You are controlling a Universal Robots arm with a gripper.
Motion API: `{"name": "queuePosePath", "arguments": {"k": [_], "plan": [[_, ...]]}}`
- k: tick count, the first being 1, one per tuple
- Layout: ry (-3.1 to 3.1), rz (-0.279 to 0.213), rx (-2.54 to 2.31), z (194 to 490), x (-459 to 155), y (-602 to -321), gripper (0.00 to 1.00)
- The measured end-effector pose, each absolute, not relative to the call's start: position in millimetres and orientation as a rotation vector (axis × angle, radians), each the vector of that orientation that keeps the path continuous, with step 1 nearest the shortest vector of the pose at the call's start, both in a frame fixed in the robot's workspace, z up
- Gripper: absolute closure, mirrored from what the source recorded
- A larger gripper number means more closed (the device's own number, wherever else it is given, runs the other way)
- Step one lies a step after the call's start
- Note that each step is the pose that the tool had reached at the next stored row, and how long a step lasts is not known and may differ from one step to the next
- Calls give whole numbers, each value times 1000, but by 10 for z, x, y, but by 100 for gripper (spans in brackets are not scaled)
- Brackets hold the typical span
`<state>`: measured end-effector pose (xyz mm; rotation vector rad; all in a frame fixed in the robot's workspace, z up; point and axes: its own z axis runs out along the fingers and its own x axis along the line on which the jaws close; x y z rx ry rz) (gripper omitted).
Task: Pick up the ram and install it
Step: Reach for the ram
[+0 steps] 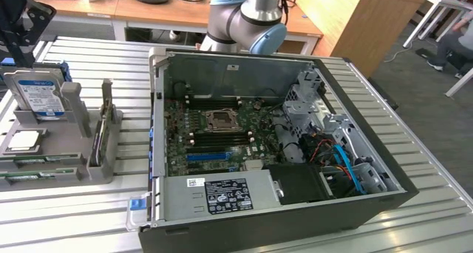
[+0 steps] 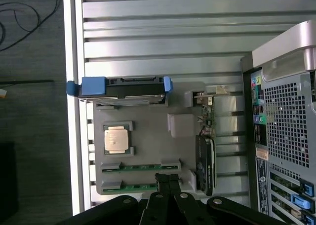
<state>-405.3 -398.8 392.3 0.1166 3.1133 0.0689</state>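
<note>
The hand (image 2: 168, 178) is hanging over the edge of a grey holder (image 2: 148, 129), its 2 dark fingers (image 2: 161, 186) pressed together and pinching nothing. The fingertips are showing just beside the ends of 2 green sticks lying flat in side-by-side slots of that holder: the ram (image 2: 140, 167) and a second ram stick (image 2: 132, 187). How high the hand is hanging above them I cannot tell.

Both sticks are resting in the holder, well apart from the motherboard (image 1: 221, 132). In the exterior view they are lying at 6 o'clock of the square silver processor (image 2: 117, 139), which is sitting in its own recess. At 12 o'clock of the processor a hard drive (image 1: 37, 98) with a blue and white label is standing upright in a blue-ended bracket. At 3 o'clock of the processor a graphics card (image 1: 104, 128) is standing on edge in a slot of the holder.

The holder is resting on the slatted metal tabletop (image 1: 74, 208), at 9 o'clock of the open computer case (image 1: 355, 208). The case is lying on its side with the motherboard facing up. The processor socket (image 1: 220, 120) is sitting near the middle of the board, with long memory slots running beside it, and the power supply (image 1: 221, 195) is lying at 6 o'clock of the board. At 12 o'clock of the case the arm (image 1: 247, 17) is rising, grey with blue caps, in front of a wooden desk (image 1: 148, 12).
</note>
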Motion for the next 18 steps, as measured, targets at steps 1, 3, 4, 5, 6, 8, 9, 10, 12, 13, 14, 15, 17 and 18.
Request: {"name": "queuePosePath", "arguments": {"k": [1,3,4,5,6,8,9,10,12,13,14,15,17,18], "plan": [[3113,69,117,3923,-4067,-3988,89],[3113,69,117,3923,-4095,-3989,89],[3113,69,117,3923,-4107,-3988,89],[3113,69,117,3923,-4119,-3988,89],[3113,69,117,3923,-4127,-3988,89],[3113,69,116,3922,-4136,-3989,89],[3113,69,116,3922,-4136,-3989,89],[3113,69,116,3922,-4136,-3989,89],[3113,69,117,3923,-4137,-3989,89],[3113,69,117,3923,-4138,-3989,89],[3113,69,117,3923,-4139,-3991,89],[3113,69,117,3923,-4139,-3997,89],[3113,69,117,3923,-4138,-4013,89],[3113,69,117,3923,-4138,-4022,89]]}}
